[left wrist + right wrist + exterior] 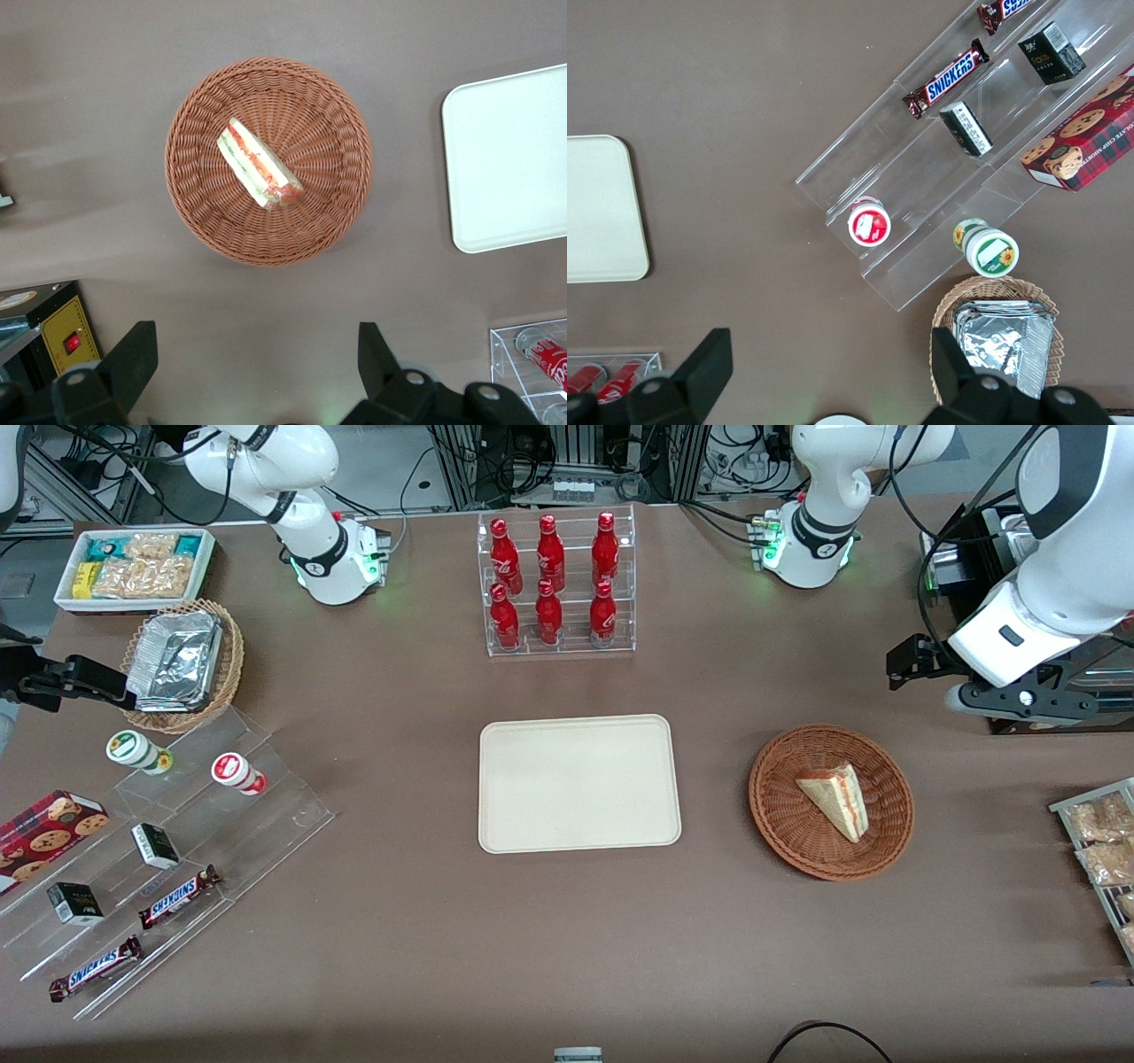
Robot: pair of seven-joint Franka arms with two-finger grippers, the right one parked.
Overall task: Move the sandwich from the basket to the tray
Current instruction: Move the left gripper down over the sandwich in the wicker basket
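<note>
Brown table (399, 921): sandwich (834, 797) in basket (780, 815); jaws (257, 354) open above, tips cropped.

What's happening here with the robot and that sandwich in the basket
Nothing has been picked up yet. The sandwich lies in the round reddish-brown basket, which sits on the table toward the working arm's end. The cream tray beside it holds nothing. The working arm's gripper is open and holds nothing; it hangs above the table, short of the basket. The likely next move is down onto the sandwich to carry it to the tray.
</note>
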